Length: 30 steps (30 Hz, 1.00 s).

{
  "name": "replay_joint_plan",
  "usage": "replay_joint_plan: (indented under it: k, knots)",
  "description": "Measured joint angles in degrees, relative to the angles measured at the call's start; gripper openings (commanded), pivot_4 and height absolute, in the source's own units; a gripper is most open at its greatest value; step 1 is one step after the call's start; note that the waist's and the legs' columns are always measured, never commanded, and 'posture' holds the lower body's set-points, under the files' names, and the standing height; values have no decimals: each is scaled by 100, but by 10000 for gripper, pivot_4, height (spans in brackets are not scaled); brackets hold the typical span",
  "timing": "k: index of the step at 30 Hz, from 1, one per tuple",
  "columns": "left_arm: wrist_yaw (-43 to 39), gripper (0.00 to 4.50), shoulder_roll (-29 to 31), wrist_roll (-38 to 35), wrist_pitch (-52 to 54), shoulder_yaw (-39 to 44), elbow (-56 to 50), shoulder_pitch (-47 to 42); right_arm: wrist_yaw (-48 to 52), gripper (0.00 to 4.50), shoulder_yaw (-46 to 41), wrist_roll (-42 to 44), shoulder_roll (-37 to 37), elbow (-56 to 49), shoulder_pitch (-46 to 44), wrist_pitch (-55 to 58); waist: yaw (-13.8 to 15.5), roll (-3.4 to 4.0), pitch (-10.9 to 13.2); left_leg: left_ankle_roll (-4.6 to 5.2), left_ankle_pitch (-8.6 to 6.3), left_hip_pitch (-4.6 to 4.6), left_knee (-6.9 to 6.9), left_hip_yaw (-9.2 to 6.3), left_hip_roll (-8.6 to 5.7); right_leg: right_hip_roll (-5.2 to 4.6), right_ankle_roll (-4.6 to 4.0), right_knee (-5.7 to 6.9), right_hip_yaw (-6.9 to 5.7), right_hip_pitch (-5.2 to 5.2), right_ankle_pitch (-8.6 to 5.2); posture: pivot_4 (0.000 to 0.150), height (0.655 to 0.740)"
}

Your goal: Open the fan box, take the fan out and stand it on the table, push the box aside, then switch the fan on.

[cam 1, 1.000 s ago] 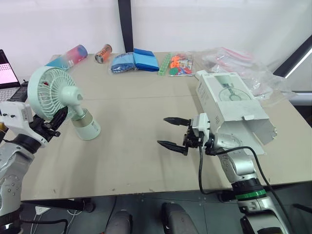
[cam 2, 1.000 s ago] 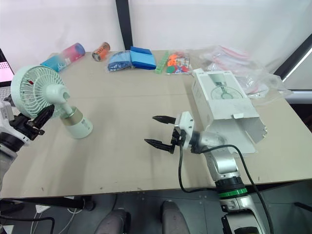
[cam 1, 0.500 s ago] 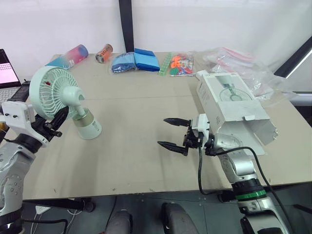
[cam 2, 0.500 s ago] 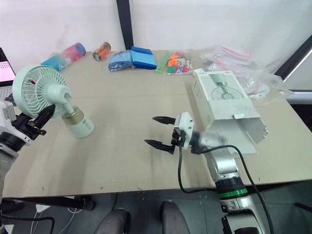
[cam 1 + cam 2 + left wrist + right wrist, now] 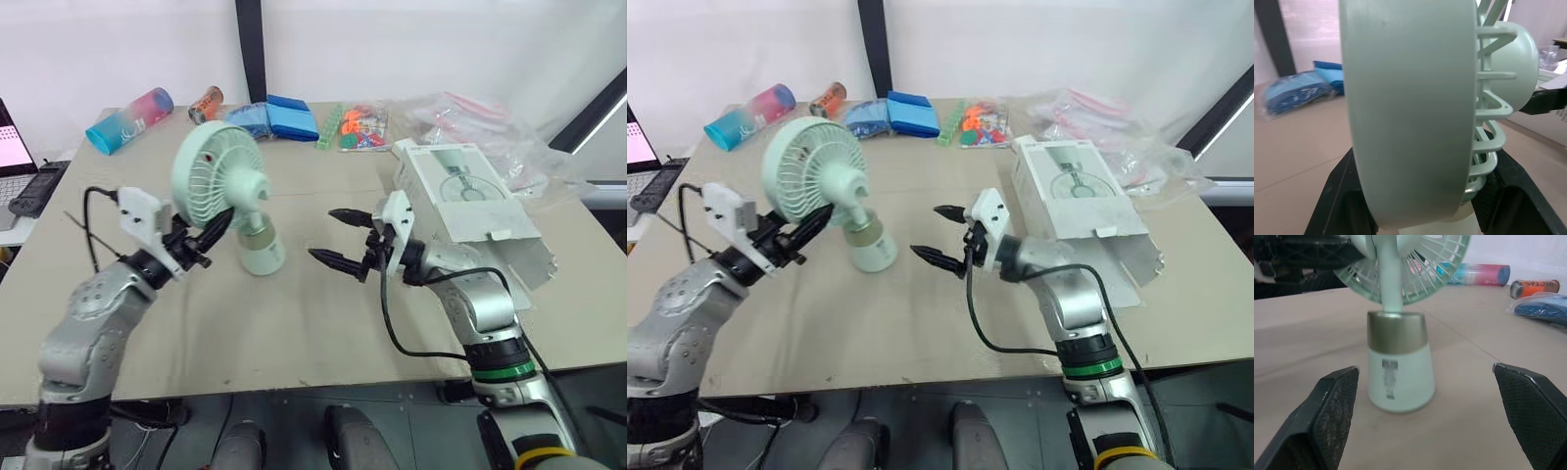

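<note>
The mint-green fan (image 5: 217, 178) stands near the table's middle on its white base (image 5: 261, 254) with a gold band. My left gripper (image 5: 206, 243) is shut on the rim of the fan's head, which sits between its black fingers (image 5: 1337, 200) in the left wrist view. Just right of the base, my right gripper (image 5: 325, 235) is open and faces it without touching. The right wrist view shows the base (image 5: 1399, 367) upright on the table between the spread fingertips (image 5: 1334, 401). The white fan box (image 5: 460, 201) lies at the right behind that arm, its flap open.
Along the back edge lie a pink-blue bottle (image 5: 127, 116), an orange can (image 5: 206, 106), blue packs (image 5: 272, 119), colourful bags (image 5: 358, 127) and clear plastic bags (image 5: 490, 132). A laptop (image 5: 15, 147) sits at the far left.
My left arm has carried the fan from the table's left side to its middle. My right gripper has risen slightly and moved toward the fan, still open.
</note>
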Motion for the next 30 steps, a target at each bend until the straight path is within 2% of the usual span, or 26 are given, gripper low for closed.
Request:
replay_joint_plan:
  k: [5,13,16,17,30]
  knots:
    - [-102,18121,-280,170,-80,-446,6,-137,-735,45000,34,-64,106,-483,-165,966,-1,0,0,-3,2,-13,2,0,0,2,-1,-1,0,-9,5,1500,7400]
    - [-149,18121,-654,372,-133,-711,180,-437,-1476,45000,111,-4,427,-997,-393,1925,2,-1,-1,-1,3,-16,3,-1,-1,1,1,-3,-1,-8,8,1500,7400]
    - [-148,18121,-721,393,-135,-792,200,-443,-1608,37729,114,15,459,-1078,-389,2078,0,-1,-1,-1,3,-16,3,-1,-1,2,1,-3,-1,-9,8,1500,7400]
    - [-148,18121,-732,405,-136,-813,200,-445,-1639,33229,115,12,466,-1090,-389,2105,0,-1,-1,0,3,-16,3,-1,-1,3,1,-3,-1,-9,8,1500,7400]
    - [-115,18121,-815,606,-129,-834,240,-453,-1862,33229,151,53,501,-1174,-344,2312,-3,-1,-1,1,3,-16,3,0,-1,3,2,-2,-1,-9,9,1500,7400]
